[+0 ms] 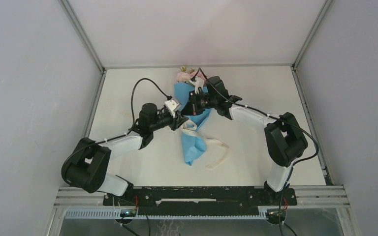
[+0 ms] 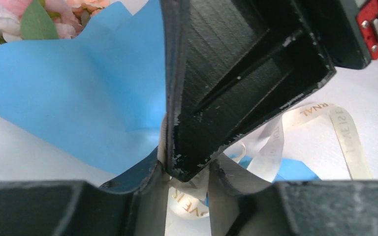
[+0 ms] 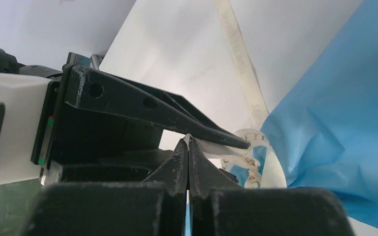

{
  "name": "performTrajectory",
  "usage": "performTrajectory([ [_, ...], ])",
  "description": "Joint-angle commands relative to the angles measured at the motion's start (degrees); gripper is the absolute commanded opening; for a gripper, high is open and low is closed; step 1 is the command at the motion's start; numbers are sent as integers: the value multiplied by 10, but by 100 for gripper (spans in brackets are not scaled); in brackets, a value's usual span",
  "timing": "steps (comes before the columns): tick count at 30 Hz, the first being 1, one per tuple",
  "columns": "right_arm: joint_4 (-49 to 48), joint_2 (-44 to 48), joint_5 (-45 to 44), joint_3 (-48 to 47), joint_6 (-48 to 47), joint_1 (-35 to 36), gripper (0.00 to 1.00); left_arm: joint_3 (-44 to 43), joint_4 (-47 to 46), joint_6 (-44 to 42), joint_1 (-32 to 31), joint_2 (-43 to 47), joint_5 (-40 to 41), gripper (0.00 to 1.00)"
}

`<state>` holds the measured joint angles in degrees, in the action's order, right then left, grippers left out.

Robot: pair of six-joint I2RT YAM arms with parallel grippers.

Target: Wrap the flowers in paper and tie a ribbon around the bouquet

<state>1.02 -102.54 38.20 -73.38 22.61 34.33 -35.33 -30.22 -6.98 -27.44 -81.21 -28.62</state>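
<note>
Shows flowers [image 2: 10, 19] wrapped in paper [image 2: 78, 88] already; leaves ribbon [image 2: 344, 142] to tie, pinched in tight-closed right gripper [image 3: 187, 142], loose between parted fingers of left gripper [image 2: 187, 169].

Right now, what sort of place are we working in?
Most likely an enclosed robot test cell, not a florist's: a white table boxed in by plain walls on metal frame posts, left arm and right arm bolted to a rail at its near edge, with the bouquet and ribbon as props.

walls [image 1: 24, 88]: plain grey panels | table [image 1: 142, 167]: white top, metal edge rails | light: soft, even
</note>
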Motion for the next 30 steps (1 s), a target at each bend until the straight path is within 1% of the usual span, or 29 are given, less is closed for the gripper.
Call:
performTrajectory([
  [1, -20, 35, -21, -4, 6, 3, 0, 11, -107, 48, 3, -16, -10, 29],
  [4, -13, 41, -20, -4, -6, 3, 1, 13, -113, 49, 7, -20, -14, 10],
  [5, -13, 42, -14, -4, -11, 3, 6, 15, -115, 49, 8, -20, -17, 4],
  [6, -4, 43, -9, -4, -20, 1, 14, 16, -115, 49, 9, -19, -20, 1],
  [8, 19, 51, -8, -4, -38, -11, 29, 20, -115, 50, 13, -15, -27, 0],
  [9, 27, 54, -11, -4, -44, -23, 34, 24, -115, 50, 15, -12, -29, 0],
  [11, 34, 52, -14, -4, -51, -49, 38, 32, -117, 49, 17, -10, -34, 0],
  [13, 33, 35, -11, -4, -53, -68, 39, 41, -128, 50, 17, -9, -35, 0],
  [15, 34, 9, -4, -9, -61, -73, 39, 46, -139, 55, 16, -11, -36, 0],
  [19, 61, -45, 25, -51, -99, -60, 38, 47, -145, 63, 19, -16, -31, 0],
  [22, 98, -78, 22, -84, -134, -45, 39, 45, -150, 65, 22, -21, -33, 0],
  [27, 103, -105, 39, -92, -148, -34, 39, 42, -154, 65, 29, -26, -31, 0],
  [28, 104, -107, 39, -93, -152, -33, 37, 42, -154, 65, 30, -25, -31, 0],
  [30, 109, -108, 39, -93, -161, -30, 30, 43, -156, 81, 31, -27, -32, 0],
])
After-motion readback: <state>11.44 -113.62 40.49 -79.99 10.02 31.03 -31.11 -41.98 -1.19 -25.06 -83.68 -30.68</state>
